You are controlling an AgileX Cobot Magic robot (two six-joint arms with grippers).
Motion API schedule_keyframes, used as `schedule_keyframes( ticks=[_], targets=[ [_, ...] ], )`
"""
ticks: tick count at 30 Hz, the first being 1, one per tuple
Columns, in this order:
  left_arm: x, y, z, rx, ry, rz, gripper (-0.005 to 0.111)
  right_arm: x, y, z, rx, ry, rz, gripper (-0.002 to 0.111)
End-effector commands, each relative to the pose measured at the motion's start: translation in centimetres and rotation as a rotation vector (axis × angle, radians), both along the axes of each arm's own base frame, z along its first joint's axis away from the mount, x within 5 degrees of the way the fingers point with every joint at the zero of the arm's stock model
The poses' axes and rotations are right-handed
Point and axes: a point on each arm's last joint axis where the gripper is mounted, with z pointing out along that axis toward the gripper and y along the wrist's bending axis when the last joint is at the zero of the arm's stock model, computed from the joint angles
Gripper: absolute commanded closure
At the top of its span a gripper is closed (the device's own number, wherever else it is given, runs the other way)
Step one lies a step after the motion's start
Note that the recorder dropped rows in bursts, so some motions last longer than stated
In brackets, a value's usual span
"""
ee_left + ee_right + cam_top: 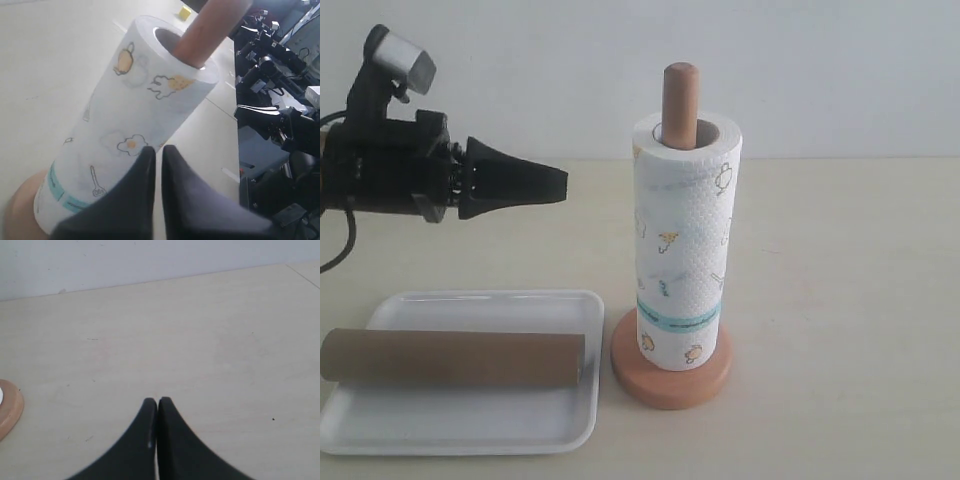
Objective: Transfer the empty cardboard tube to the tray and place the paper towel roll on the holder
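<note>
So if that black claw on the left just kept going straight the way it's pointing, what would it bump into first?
Most likely the paper towel roll standing on the holder. The shut left gripper points toward its upper half, with open air between, though depth is hard to judge.

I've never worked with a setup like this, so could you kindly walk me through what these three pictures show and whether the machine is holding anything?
It is a robot with two arms, each ending in a black two-fingered gripper. One picture is from a camera off the arms; the other two are from cameras on the wrists, looking along the fingers. In the wide view the left gripper hangs in the air, shut and empty, apart from the paper towel roll. The roll stands on the wooden holder, whose pole sticks out of its top. Beside it lies the cardboard tube across the white tray. The right gripper is also shut and empty, above the bare table.
</note>
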Motion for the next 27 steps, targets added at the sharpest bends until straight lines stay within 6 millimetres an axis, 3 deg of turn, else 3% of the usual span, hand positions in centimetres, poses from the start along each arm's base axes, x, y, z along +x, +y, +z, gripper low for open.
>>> schedule_keyframes(
  ticks=[1,5,8,11,15,27],
  targets=[
    [-1.9,0.3,-0.4,-0.067,-0.052,0.053,0.103,0.0,0.0,0.1,-0.006,-0.012,-0.005,0.108],
    [-4.5,0.7,-0.8,-0.070,-0.153,0.068,0.103,0.0,0.0,0.1,-0.006,-0.012,-0.005,0.108],
    [-8.1,1.2,-0.7,-0.085,-0.209,0.097,0.103,0.0,0.0,0.1,-0.006,-0.012,-0.005,0.108],
    [-10.7,1.6,-1.3,-0.095,-0.184,0.116,0.103,0.0,0.0,0.1,-0.006,-0.012,-0.005,0.108],
    [-13.5,1.8,-3.6,-0.077,-0.054,0.112,0.103,0.0,0.0,0.1,-0.006,-0.008,-0.005,0.108],
    [-13.7,1.8,-3.9,-0.067,-0.050,0.100,0.103,0.0,0.0,0.1,-0.006,-0.008,-0.005,0.108]
  ],
)
